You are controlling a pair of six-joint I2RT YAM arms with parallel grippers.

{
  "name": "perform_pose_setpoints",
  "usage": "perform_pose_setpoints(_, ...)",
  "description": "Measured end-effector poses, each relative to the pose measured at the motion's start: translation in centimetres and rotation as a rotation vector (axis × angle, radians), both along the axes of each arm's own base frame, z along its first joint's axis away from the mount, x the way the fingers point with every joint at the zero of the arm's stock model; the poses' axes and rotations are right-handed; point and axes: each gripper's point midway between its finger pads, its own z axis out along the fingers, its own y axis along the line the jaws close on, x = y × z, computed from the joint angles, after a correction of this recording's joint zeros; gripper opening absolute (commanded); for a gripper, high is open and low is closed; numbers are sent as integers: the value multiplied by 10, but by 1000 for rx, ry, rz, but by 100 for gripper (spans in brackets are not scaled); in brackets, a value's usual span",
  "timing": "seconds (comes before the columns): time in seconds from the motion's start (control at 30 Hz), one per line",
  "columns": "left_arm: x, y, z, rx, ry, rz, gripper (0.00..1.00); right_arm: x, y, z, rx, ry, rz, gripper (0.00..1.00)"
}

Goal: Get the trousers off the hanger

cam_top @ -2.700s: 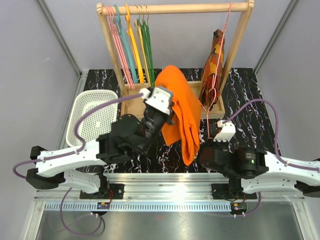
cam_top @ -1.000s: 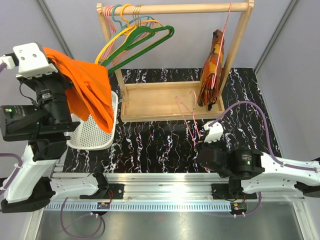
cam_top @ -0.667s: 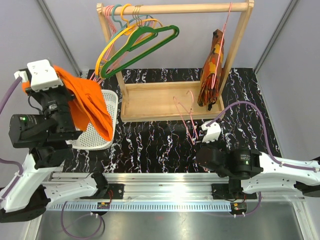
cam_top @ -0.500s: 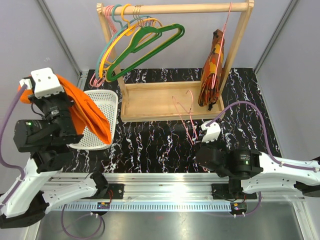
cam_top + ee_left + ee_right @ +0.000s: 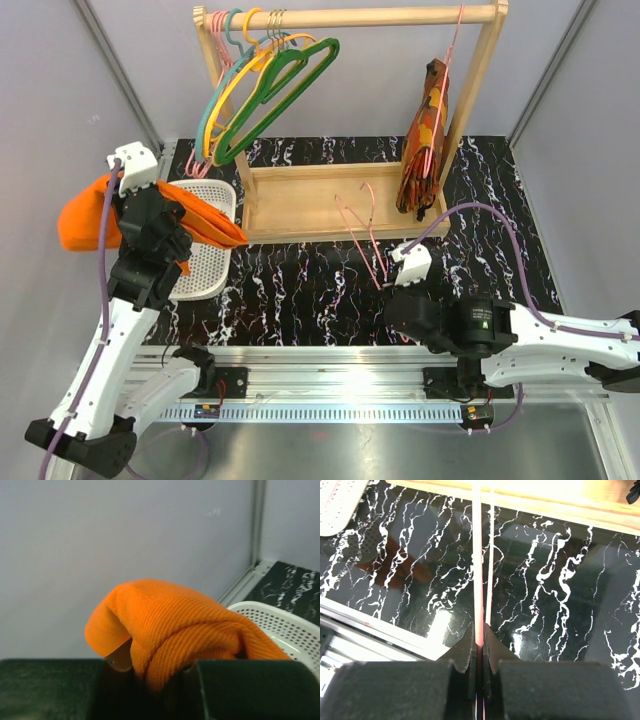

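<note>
Two grippers [image 5: 156, 677] [image 5: 477, 655] clamped, trousers [image 5: 175, 625] left, hanger [image 5: 476, 555] right

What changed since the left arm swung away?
The left pincer, shut on the trousers, carried them from mid-table leftward, clear of the hanger, to above the white basket. The green, yellow and teal hangers on the rail got swung outward. The right pincer stays shut on the bare hanger, shifted slightly left. The camouflage garment is unmoved.

One pair of orange trousers [image 5: 80, 222], one camouflage garment [image 5: 430, 130], one white basket [image 5: 205, 270], one wooden rack [image 5: 350, 17], one loose pink hanger [image 5: 477, 555]; the bunched hangers [image 5: 262, 75] overlap too much to count.
</note>
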Motion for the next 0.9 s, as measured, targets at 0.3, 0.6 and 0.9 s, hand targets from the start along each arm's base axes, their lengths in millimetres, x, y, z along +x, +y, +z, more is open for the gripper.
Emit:
perform_pose_setpoints(0.3, -14, 41, -44, 4, 42, 202, 0, -1, 2, 9, 45, -8, 21, 0)
perform_pose_setpoints(0.6, -10, 45, -62, 123, 114, 231, 0, -4, 3, 20, 107, -7, 36, 0)
perform_pose_setpoints(0.9, 53, 32, -138, 205, 407, 193, 0, -10, 4, 21, 166, 10, 72, 0)
